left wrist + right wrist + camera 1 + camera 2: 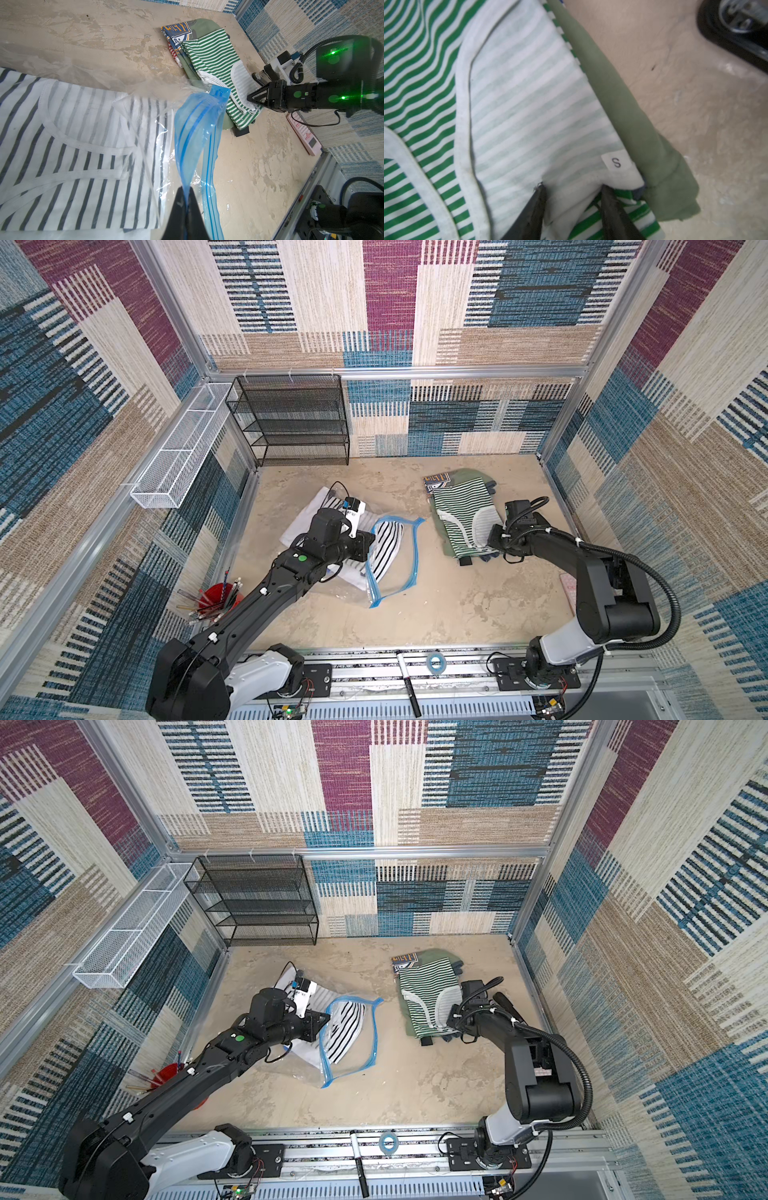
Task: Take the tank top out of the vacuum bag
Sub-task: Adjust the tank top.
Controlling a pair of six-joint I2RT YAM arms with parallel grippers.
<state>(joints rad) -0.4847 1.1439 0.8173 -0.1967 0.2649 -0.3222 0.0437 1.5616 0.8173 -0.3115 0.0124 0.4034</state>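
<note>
nearest to us, on the front rail, lie a black marker (408,680) and a ring of blue tape (428,664). a red cup (212,594) of pencils stands beside the left arm at the near left corner of the desk (457,605).

a little further in, the left tool (185,192) is closed tight on the blue zip strip (195,128) of the vacuum bag (395,578), holding that edge up off the desk, as we see in the left wrist view. in both top views the strip makes an open loop. the black-and-white striped tank top (387,545) lies in the bag's mouth, partly under the clear plastic.

to the right, well apart from the bag, the right tool (573,187) sits low at the near edge of a pile of folded clothes. its jaws stand partly apart with the white hem of a green-striped top (529,104) bunched between them. we cannot tell whether they pinch it. a size tag (616,163) marked s shows just beside one jaw, and an olive garment (623,104) lies under the striped one. a pink remote (303,133) lies near the right wall.

furthest back, a black mesh shelf (295,423) stands against the rear wall, and a white wire basket (178,452) hangs on the left wall.
</note>
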